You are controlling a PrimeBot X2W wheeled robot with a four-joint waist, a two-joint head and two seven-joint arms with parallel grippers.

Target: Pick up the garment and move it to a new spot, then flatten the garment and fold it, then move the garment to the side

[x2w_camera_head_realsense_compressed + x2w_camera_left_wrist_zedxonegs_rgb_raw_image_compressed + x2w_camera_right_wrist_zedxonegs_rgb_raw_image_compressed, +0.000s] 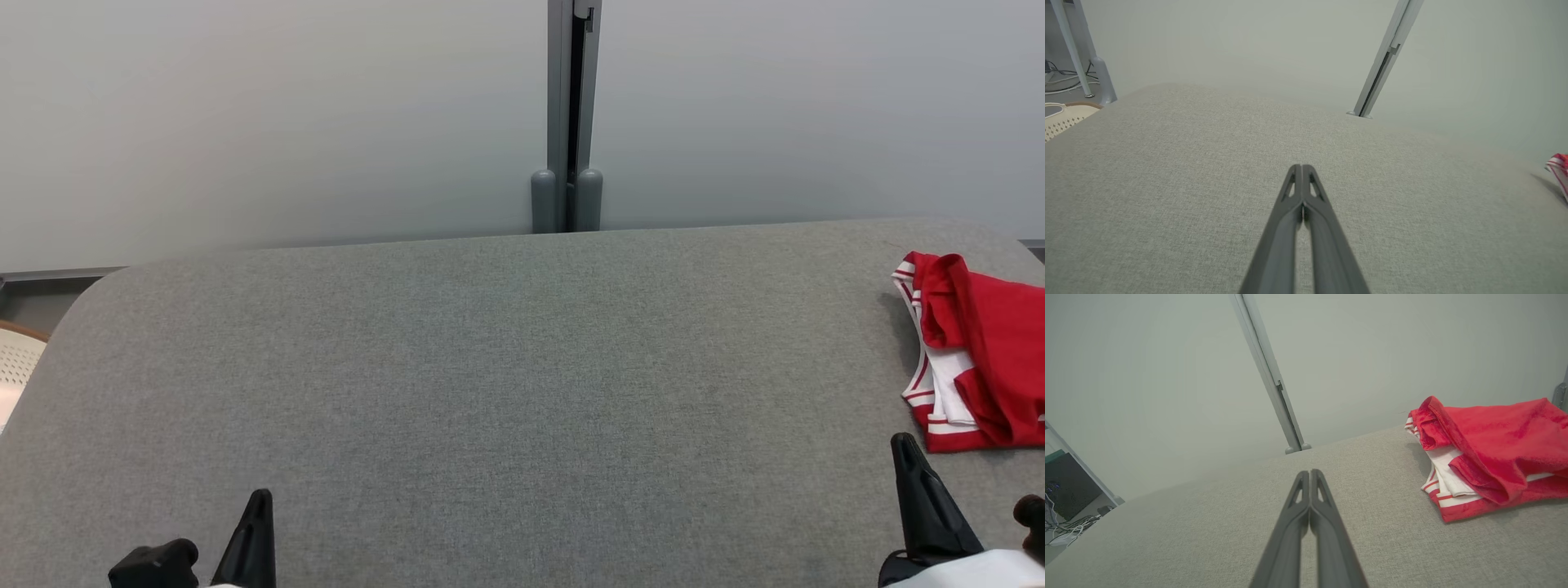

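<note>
Both grippers are pressed shut on nothing: my right gripper (pixel 1309 472) near the garment (pixel 1490 449), my left gripper (pixel 1301 167) well apart from it. Red with white stripes, the garment lies crumpled. I judge it soft and light, best pinched at the striped edge facing the right gripper. Under it spreads a grey fabric table (pixel 490 367); behind it, a pale wall (pixel 245 122) and grey post (pixel 569 122).
</note>
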